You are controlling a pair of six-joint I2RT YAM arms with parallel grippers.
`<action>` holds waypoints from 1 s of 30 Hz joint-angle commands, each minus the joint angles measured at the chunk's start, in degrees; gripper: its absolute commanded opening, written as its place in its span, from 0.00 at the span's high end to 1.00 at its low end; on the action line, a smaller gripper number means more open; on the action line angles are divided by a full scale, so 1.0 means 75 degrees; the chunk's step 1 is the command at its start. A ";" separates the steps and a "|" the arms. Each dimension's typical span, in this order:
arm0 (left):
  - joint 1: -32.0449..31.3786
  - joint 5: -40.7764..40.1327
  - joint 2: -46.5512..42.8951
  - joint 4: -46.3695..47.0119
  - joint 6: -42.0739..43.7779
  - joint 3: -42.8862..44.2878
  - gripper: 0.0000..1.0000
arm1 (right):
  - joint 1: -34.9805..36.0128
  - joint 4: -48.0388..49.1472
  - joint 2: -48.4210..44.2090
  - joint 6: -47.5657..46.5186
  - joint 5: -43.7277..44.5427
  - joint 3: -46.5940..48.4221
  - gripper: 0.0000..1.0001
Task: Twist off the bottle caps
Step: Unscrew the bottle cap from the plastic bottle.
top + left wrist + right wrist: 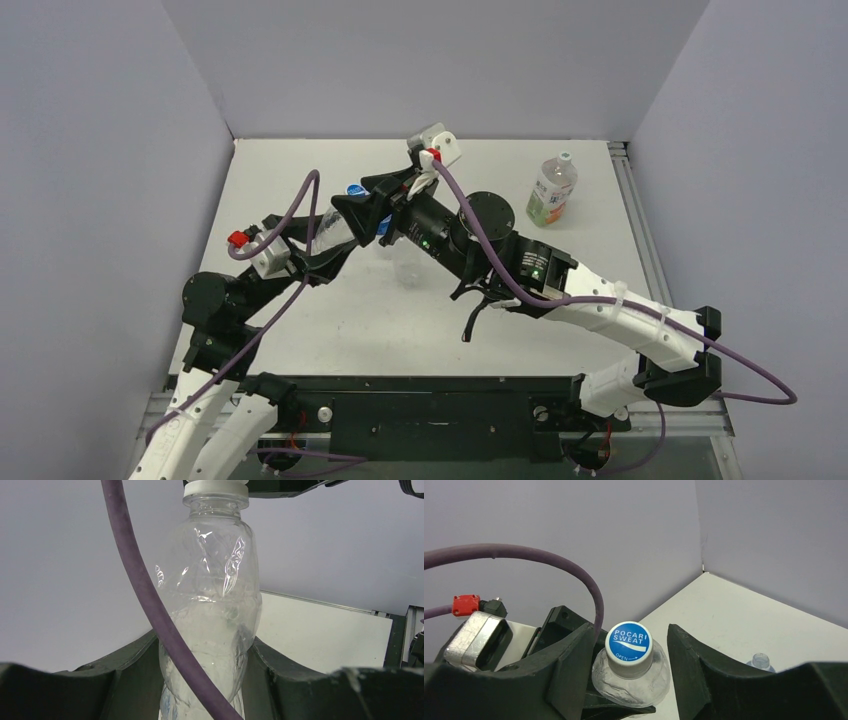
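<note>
Clamping shut on the belly of a clear crumpled plastic bottle [215, 580], the left fingers [125, 665] grip it firmly. Its round blue-and-white screw cap [629, 642] sits between the right fingers [569, 665], which stand parted, with a gap on each side.

White table [300, 330]: labelled bottle [551, 190] stands upright, well right of right gripper [372, 210]; capless clear bottle [761, 661] stands nearer it.

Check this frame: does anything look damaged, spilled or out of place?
The clear bottle clamped in the left fingers has creased, dented walls, as if squeezed. Its cap sits on, between the right fingers. No spill shows.
</note>
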 commanded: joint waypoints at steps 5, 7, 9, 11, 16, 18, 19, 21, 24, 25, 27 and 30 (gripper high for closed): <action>0.0007 -0.1951 -0.0008 -0.0587 0.0195 0.0169 1.00 | 0.0005 0.0414 -0.0340 0.0209 -0.0033 -0.0007 0.60; 0.0007 -0.1960 -0.0002 -0.0587 0.0190 0.0169 1.00 | -0.0008 0.0373 -0.0309 0.0225 -0.0046 0.0006 0.64; 0.0010 -0.1958 -0.0010 -0.0595 0.0192 0.0168 1.00 | -0.0023 0.0328 -0.0285 0.0239 -0.0064 0.0038 0.66; 0.0008 -0.1953 -0.0016 -0.0598 0.0194 0.0185 1.00 | -0.0028 0.0251 -0.0248 0.0251 -0.0106 0.0088 0.66; 0.0007 -0.1938 -0.0006 -0.0598 0.0143 0.0213 1.00 | -0.0059 0.0163 -0.0212 0.0267 -0.0217 0.0131 0.78; 0.0004 -0.1918 -0.0002 -0.0598 0.0081 0.0232 1.00 | -0.0121 0.0148 -0.0241 0.0244 -0.0345 0.0117 0.87; 0.0006 -0.1911 -0.0002 -0.0613 0.0041 0.0258 1.00 | -0.0152 0.0158 -0.0284 0.0189 -0.0554 0.0081 0.91; 0.0013 -0.1856 0.0007 -0.0670 -0.0105 0.0316 1.00 | -0.0304 0.0230 -0.0412 0.0085 -0.1105 -0.0017 0.95; 0.0019 -0.1577 -0.0032 -0.0706 -0.0378 0.0358 1.00 | -0.0678 0.0400 -0.0697 0.0026 -0.1680 -0.0215 0.98; 0.0019 -0.1494 -0.0046 -0.0672 -0.0429 0.0351 1.00 | -0.0764 0.0493 -0.0828 0.0062 -0.1975 -0.0247 1.00; 0.0016 -0.1213 -0.0079 -0.0649 -0.0547 0.0324 1.00 | -0.1045 0.0818 -0.1047 0.0198 -0.2441 -0.0383 1.00; 0.0015 -0.0887 -0.0097 -0.0645 -0.0692 0.0273 1.00 | -0.1440 0.1317 -0.1335 0.0436 -0.2920 -0.0563 1.00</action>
